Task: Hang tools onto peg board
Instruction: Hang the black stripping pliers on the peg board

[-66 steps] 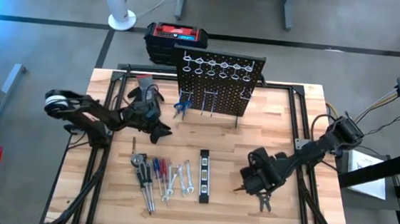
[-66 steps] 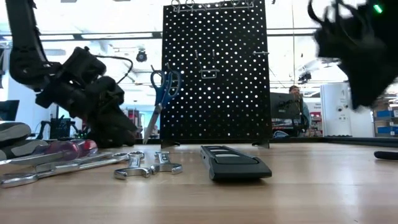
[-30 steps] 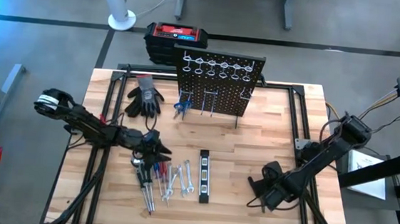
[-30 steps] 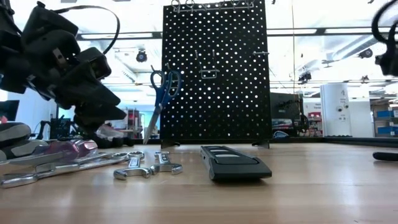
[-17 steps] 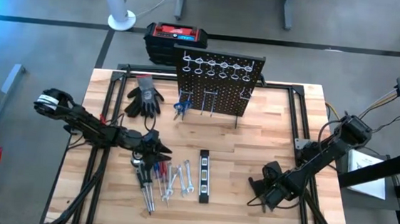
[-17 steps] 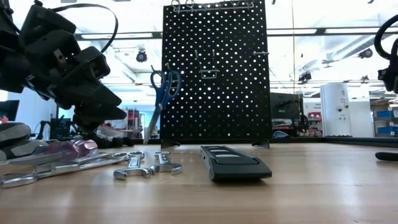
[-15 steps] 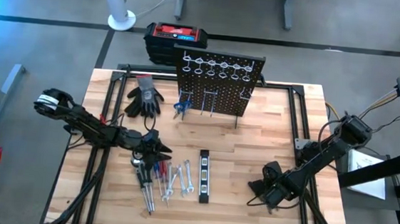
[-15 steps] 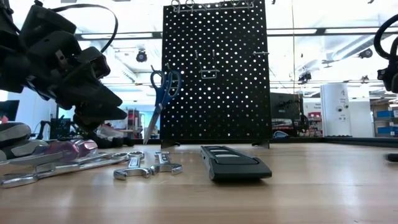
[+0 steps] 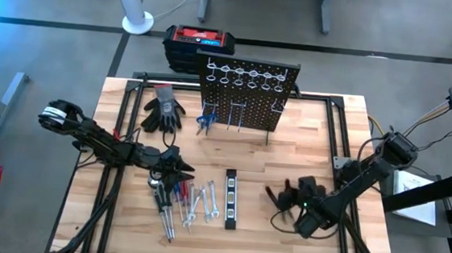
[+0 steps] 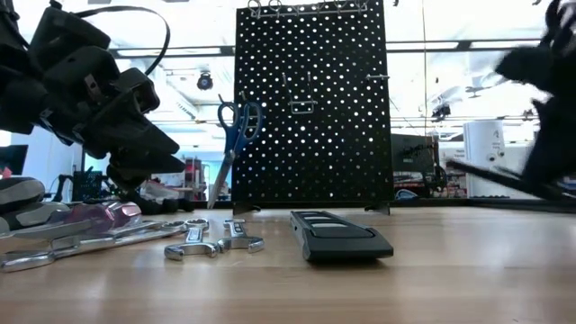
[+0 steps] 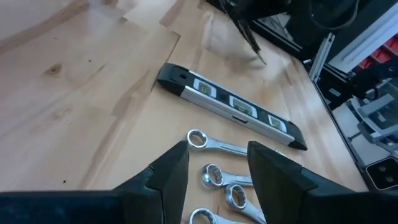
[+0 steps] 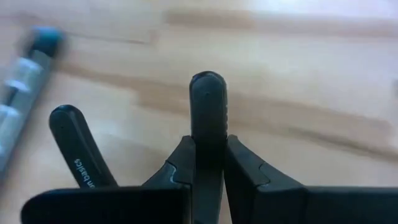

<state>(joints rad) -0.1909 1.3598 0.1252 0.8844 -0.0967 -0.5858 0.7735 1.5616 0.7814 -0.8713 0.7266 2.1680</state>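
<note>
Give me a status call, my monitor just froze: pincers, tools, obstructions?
Right pincer shut on pliers handle, lifted off table. Left pincer open, above wrenches. Scissors hung on peg board. Level lies between arms.

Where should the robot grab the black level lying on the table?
Probably across the middle of the level, coming straight down from above. It lies flat, long and narrow, with bare table on its right side, so gripper fingers could straddle its slim width there.

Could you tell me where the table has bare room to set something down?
Bare wood lies between the peg board and the level bar, along the front edge, and in the far right corner. It is crowded at the wrenches and screwdrivers under the left gripper, and around the right gripper.
</note>
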